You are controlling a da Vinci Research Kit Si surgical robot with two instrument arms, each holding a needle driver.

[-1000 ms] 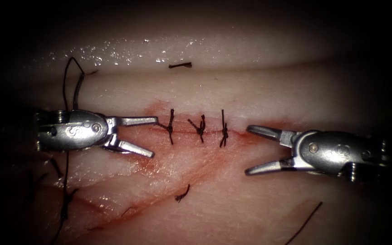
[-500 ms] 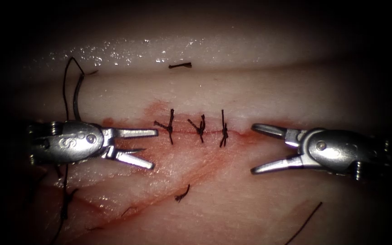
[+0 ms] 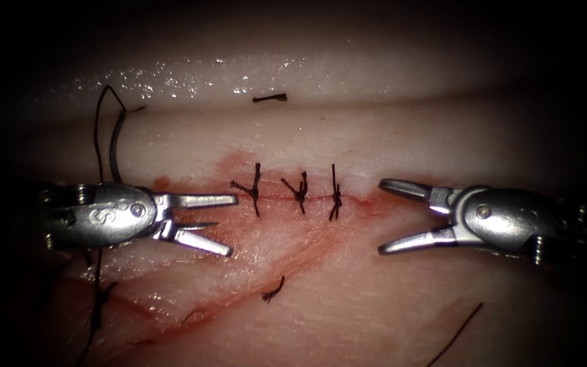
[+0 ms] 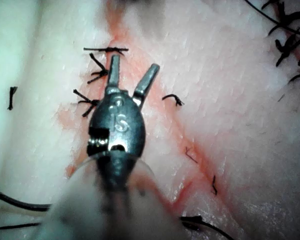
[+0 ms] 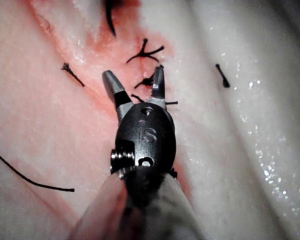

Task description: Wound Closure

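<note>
Three knotted stitches [image 3: 298,192] cross the cut [image 3: 293,198] in the tissue [image 3: 348,306]. The left tool [image 3: 231,225] sits just left of them, jaws spread apart and empty. The right tool [image 3: 383,216] sits just right, jaws wide apart and empty. The curved needle [image 3: 113,146] lies free on the tissue at far left, thread [image 3: 97,129] trailing from it. Two cut thread ends [image 3: 270,98] lie loose, one above the cut, one below.

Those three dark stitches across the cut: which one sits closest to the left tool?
The leftmost stitch: its knot tail nearly reaches the left tool's upper finger, while the middle stitch and right stitch lie farther along the cut.
</note>
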